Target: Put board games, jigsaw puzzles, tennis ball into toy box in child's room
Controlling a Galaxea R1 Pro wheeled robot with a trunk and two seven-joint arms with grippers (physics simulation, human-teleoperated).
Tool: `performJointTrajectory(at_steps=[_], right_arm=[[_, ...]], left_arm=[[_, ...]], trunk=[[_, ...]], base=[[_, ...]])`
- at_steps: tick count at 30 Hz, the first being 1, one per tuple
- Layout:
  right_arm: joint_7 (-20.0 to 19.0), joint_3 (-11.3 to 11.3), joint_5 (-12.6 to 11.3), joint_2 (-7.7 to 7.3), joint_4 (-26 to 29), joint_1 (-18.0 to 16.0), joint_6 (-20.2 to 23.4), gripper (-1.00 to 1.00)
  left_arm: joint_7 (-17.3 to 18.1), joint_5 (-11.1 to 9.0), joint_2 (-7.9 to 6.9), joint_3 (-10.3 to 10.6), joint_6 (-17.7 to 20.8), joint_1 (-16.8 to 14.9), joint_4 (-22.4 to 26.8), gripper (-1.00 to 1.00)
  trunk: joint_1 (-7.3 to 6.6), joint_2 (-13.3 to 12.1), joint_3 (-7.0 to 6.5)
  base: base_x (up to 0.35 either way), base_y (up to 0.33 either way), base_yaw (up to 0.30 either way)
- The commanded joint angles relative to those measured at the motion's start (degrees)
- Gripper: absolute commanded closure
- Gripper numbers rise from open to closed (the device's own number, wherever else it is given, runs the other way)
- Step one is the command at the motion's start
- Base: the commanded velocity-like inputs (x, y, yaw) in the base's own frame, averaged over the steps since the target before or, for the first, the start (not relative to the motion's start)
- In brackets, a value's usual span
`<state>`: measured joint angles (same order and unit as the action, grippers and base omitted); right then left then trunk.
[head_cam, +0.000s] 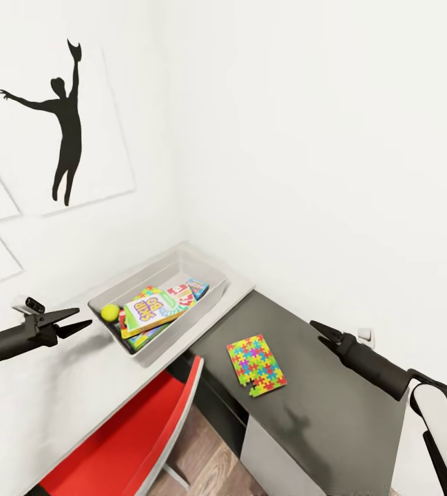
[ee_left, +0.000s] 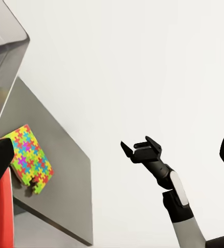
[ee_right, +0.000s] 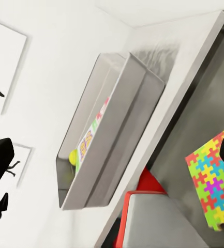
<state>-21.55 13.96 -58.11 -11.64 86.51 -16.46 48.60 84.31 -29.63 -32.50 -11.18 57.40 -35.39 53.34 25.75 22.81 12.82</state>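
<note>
The light grey toy box (head_cam: 156,273) sits on the pale table (head_cam: 78,393) in the corner. Inside lie the tennis ball (head_cam: 110,312), the yellow-green Skip-Bo board game (head_cam: 153,308), a white game with a red logo (head_cam: 182,293) and a small blue one (head_cam: 199,285). One jigsaw puzzle (head_cam: 256,364) lies flat on the lower dark grey cabinet (head_cam: 313,413), also seen as the puzzle (ee_left: 28,157) and the puzzle (ee_right: 212,178). My left gripper (head_cam: 78,320) hovers open and empty left of the box. My right gripper (head_cam: 317,331) hangs open and empty right of the puzzle.
A red chair (head_cam: 133,441) is tucked under the table's front edge, beside the cabinet. White walls close the corner behind the box, with black silhouette pictures (head_cam: 61,124) on the left wall. Wood floor (head_cam: 202,461) shows between chair and cabinet.
</note>
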Motion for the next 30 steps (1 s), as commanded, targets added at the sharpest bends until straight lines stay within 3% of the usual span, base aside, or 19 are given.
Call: performJointTrajectory(at_steps=[1,30], right_arm=[[-0.25,0.07,0.14,0.02,-0.01,-0.06,0.29,-1.00],[-0.25,0.02,-0.10,0.17,-0.03,-0.06,-0.53,-1.00]], left_arm=[[0.15,-0.08,-0.02,0.02,0.60,-0.03,0.01,-1.00],[0.15,-0.10,-0.31,-0.11,0.45,-0.03,-0.10,-1.00]], trunk=[[0.03,0.11,0.06],[0.03,0.11,-2.01]], base=[[-0.024,0.000,-0.155],[-0.002,0.000,-0.186]])
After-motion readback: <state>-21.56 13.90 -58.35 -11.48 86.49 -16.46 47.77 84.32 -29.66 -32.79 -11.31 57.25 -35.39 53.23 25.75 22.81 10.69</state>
